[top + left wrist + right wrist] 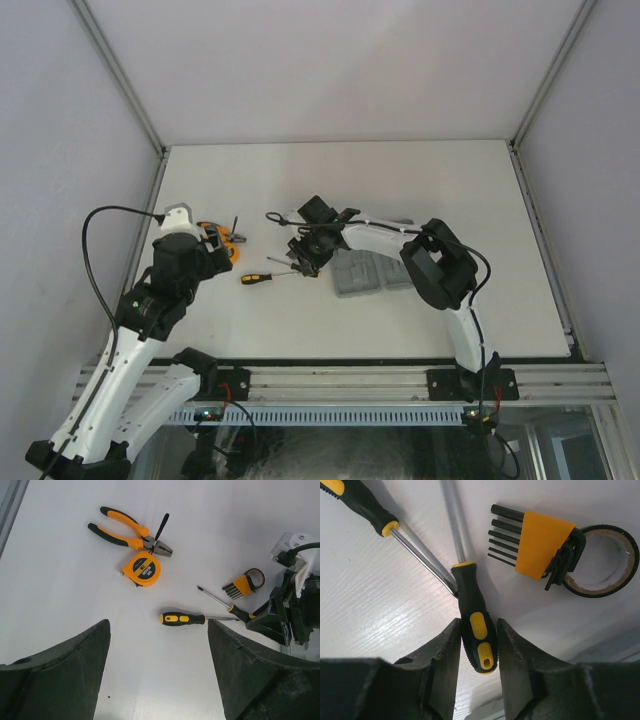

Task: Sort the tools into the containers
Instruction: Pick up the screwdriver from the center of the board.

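My right gripper [477, 647] is shut on the handle of a yellow-and-black screwdriver [474, 615], whose shaft points away across the white table. The shaft of the second screwdriver [365, 505] meets that handle's front end. The orange-and-black hex-key set [540, 542] and its ring [607, 580] lie just beyond. In the top view the right gripper [303, 255] is left of the open grey case [365, 272]. My left gripper [157, 670] is open and empty above bare table, near the second screwdriver [182, 618]. Orange-handled pliers [132, 532] and the tape measure [142, 569] lie further off.
The right arm's wrist [290, 615] shows at the right edge of the left wrist view. The table's left rail [140, 240] runs close to the left arm. The back half of the table is bare white surface.
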Tool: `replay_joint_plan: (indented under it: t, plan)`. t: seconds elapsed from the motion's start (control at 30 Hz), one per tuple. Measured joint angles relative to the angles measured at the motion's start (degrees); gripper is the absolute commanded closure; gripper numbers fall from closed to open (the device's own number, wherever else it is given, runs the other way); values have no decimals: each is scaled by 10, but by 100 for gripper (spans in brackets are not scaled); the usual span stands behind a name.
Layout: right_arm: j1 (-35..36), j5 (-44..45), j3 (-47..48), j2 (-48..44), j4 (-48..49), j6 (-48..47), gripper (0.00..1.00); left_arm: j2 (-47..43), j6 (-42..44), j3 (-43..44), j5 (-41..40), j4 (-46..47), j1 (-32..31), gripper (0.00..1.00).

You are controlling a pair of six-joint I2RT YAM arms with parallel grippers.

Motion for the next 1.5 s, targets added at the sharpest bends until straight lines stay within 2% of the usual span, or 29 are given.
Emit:
replay_joint_plan:
  t: [0.1,0.37,0.6,0.93,1.17,1.37,1.5]
  plan:
    - [1,1,0,0,-3,-2,78,-2,0,-6,0,0,0,17]
    - [6,16,-3,-12,-3,-2,89,-5,-2,-10,0,0,0,17]
    - [7,19,-40,-90,3,20,99,-5,-2,-10,1,0,5,17]
    - [-7,25,-188,-266,66,110,100,-18,-2,-10,2,1,6,17]
    - [-54,89,-314,-398,96,203,100,-28,-2,-10,7,2,6,16]
    - [-98,156,-394,-470,102,280,100,-26,-2,-10,16,4,6,16]
    - [-110,174,-428,-484,101,317,100,-25,-2,-10,21,5,6,16]
